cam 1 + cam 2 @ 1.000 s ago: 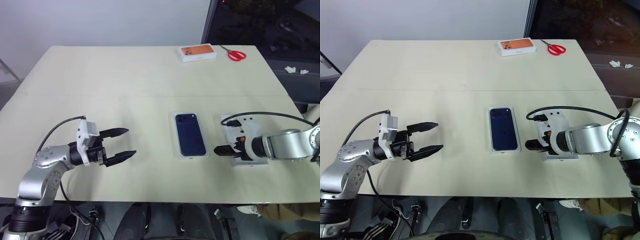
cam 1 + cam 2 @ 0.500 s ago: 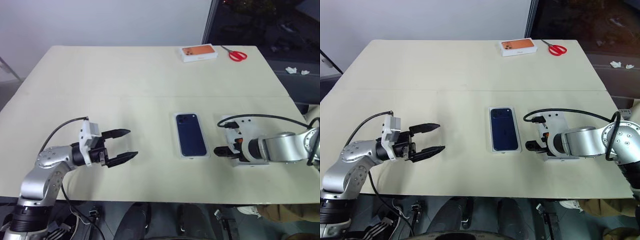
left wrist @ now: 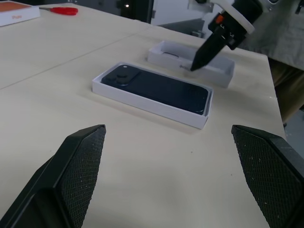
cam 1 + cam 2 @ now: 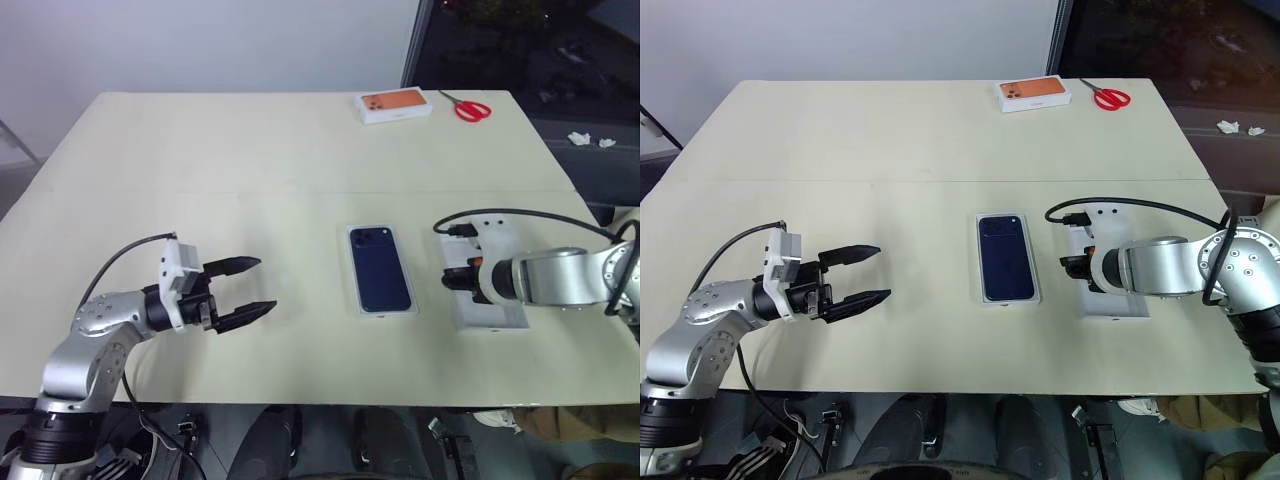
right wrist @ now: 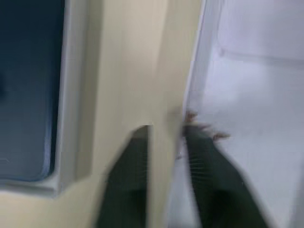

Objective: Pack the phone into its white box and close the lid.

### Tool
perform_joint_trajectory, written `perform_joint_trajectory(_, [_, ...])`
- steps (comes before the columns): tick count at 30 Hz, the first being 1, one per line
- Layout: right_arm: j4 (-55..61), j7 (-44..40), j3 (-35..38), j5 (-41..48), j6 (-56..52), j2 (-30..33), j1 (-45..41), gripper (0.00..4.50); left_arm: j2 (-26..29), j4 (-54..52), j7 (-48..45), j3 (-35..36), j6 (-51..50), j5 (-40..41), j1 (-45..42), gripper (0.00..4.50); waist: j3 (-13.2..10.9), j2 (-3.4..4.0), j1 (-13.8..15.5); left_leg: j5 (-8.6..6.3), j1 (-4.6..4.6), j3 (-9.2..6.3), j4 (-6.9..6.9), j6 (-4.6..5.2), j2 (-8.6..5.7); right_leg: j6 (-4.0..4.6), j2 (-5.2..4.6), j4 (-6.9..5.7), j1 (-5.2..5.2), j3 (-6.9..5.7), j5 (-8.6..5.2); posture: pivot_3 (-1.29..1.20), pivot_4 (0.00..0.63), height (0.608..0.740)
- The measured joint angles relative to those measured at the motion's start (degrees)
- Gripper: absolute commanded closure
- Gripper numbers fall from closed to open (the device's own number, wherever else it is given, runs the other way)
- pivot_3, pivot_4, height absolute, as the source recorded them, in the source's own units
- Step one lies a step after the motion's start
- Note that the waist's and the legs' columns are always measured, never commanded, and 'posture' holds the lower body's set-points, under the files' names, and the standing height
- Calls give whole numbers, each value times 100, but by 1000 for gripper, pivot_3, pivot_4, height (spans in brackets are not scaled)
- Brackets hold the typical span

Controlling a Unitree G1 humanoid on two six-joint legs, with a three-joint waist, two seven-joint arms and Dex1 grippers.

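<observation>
Already the phone lies in the white box at mid-table; beside it the right gripper is closing on the near wall of the upturned lid. Seen from the left wrist, the left gripper's fingers stand spread and empty, with bare table between them and the tray. Seen from the right wrist, two fingertips straddle the lid's wall, closing on it; I judge a straight lift, a flip, then squaring its edges over the rim best.
</observation>
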State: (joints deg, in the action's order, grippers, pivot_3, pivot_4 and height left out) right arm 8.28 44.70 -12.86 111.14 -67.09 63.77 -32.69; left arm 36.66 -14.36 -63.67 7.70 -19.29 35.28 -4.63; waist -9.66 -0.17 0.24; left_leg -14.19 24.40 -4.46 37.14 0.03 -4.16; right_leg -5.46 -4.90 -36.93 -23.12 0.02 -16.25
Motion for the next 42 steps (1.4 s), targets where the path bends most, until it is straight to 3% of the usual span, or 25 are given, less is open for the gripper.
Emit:
perform_joint_trajectory(11, [131, -309, 18, -591, -244, -77, 4, 4450, 0, -55, 66, -4, -40, 40, 4, 0, 2, -2, 3, 0, -1, 0, 1, 0, 0, 0, 0, 0, 2, 0, 0, 0, 150, 740])
perform_joint_trajectory(14, [113, -394, 37, -601, -281, -87, 10, 3590, 0, -56, 73, -4, -52, 40, 25, 0, 2, -2, 3, 0, 0, 1, 1, 0, 0, 0, -1, 0, 2, 1, 0, 0, 150, 740])
perform_joint_trajectory(21, [48, -263, -25, -366, -387, -82, -96, 58, -12, -103, 107, -8, -153, 49, 32, 0, 0, 0, -4, 0, 0, 1, 0, 0, 0, 0, -1, 0, 0, 1, 0, 0, 150, 740])
perform_joint_trajectory(32, [263, -117, -154, -516, -494, -83, 141, 58, -70, -210, 175, -15, -187, 55, 42, 0, 2, -2, 4, 0, 0, 0, 1, 0, 0, 0, 0, 0, 1, 0, 0, 0, 150, 740])
perform_joint_trajectory(35, [279, -91, -164, -540, -512, -84, 139, 1367, -71, -243, 198, -15, -213, 108, 46, 0, 2, -1, 2, 0, 0, 0, 0, 0, 0, 0, 0, 0, 1, 0, 0, 0, 150, 740])
perform_joint_trajectory(41, [459, -104, -252, -632, -561, -154, 115, 4453, -71, -286, 261, -15, -270, 153, 52, 0, 2, -2, -1, 0, -1, 0, 2, 0, 1, 0, 1, 0, 3, 0, 0, 0, 150, 740])
perform_joint_trajectory(42, [463, -92, -259, -657, -585, -151, 108, 4453, -71, -289, 264, -14, -270, 155, 56, 0, 2, -2, 0, 0, -1, 0, 2, 0, 0, 0, 0, 0, 3, 0, 0, 0, 150, 740])
